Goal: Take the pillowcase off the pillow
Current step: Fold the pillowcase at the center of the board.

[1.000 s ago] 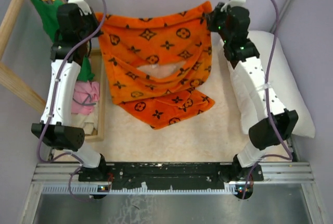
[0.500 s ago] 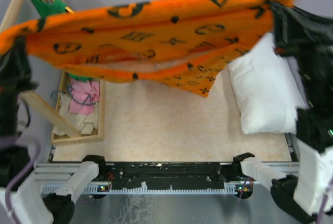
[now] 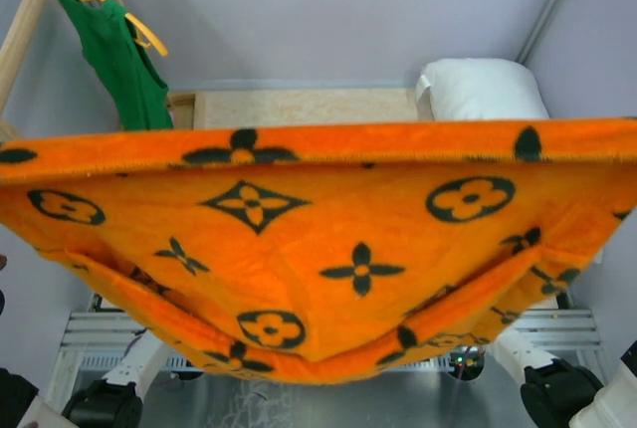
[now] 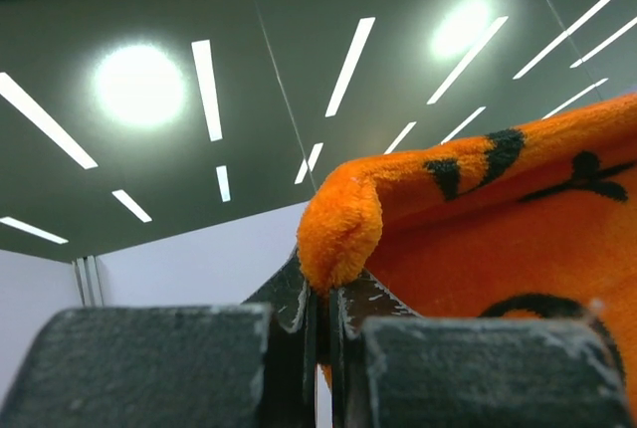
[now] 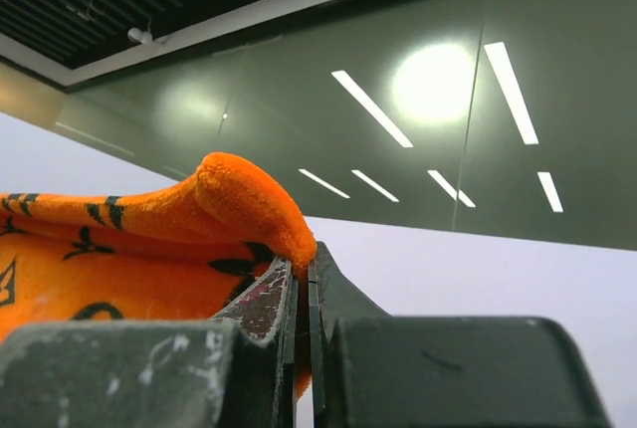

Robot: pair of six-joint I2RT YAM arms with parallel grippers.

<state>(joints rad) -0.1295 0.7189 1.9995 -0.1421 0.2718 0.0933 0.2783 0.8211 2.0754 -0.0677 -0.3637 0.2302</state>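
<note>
Top external view is showing the pillowcase (image 3: 328, 249) hanging spread wide, raised close to the camera above the worktop (image 3: 299, 107), apart from the pillow (image 3: 483, 90) lying far right. Left jaws are pinching one orange corner tightly; right jaws are pinching the other.

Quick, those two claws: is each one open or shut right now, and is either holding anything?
The left gripper: closed, pinching a corner of the orange pillowcase.
The right gripper: closed, pinching another corner of the same pillowcase.
</note>
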